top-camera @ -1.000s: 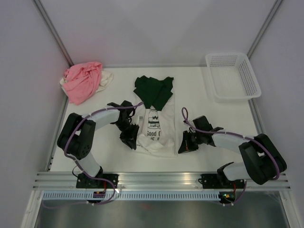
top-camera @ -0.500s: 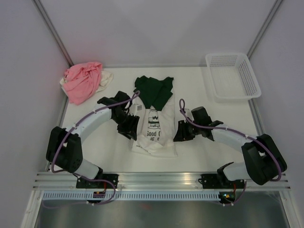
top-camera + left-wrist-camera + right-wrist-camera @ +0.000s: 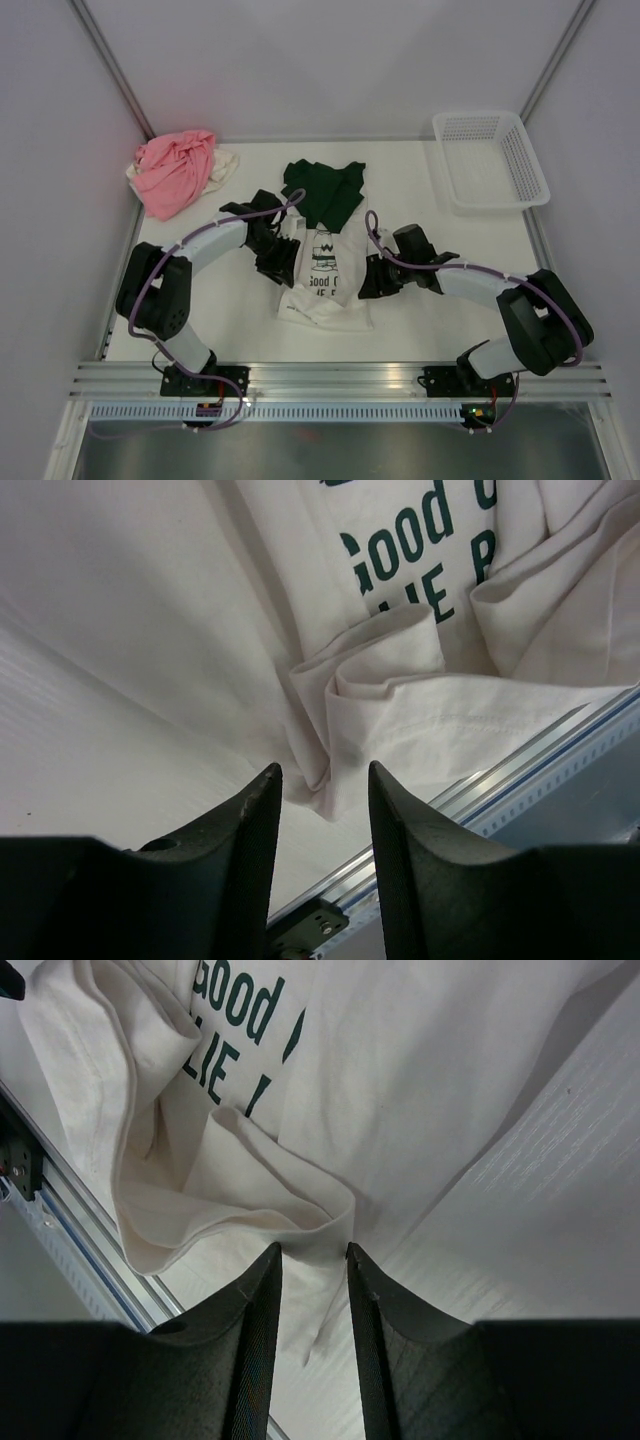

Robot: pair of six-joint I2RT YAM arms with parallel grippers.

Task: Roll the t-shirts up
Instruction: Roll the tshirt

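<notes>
The cream-white t-shirt with dark lettering lies lengthwise at the table's middle, its near hem turned up in a loose fold. My left gripper is open at the shirt's left edge, and in the left wrist view nothing is between its fingers. My right gripper is open at the right edge, its fingertips either side of the folded hem without pinching it. The cream shirt's dark green sleeves lie folded across its far end. The pink t-shirt is crumpled at the back left on another cream one.
A white mesh basket stands at the back right corner. An aluminium rail runs along the near table edge, close in front of the shirt's folded hem. White walls enclose the table on the left, right and back.
Both grippers have opened and let go of the cream shirt's near hem, which now lies folded up. Both have moved farther from the rail, the right one also inward.
</notes>
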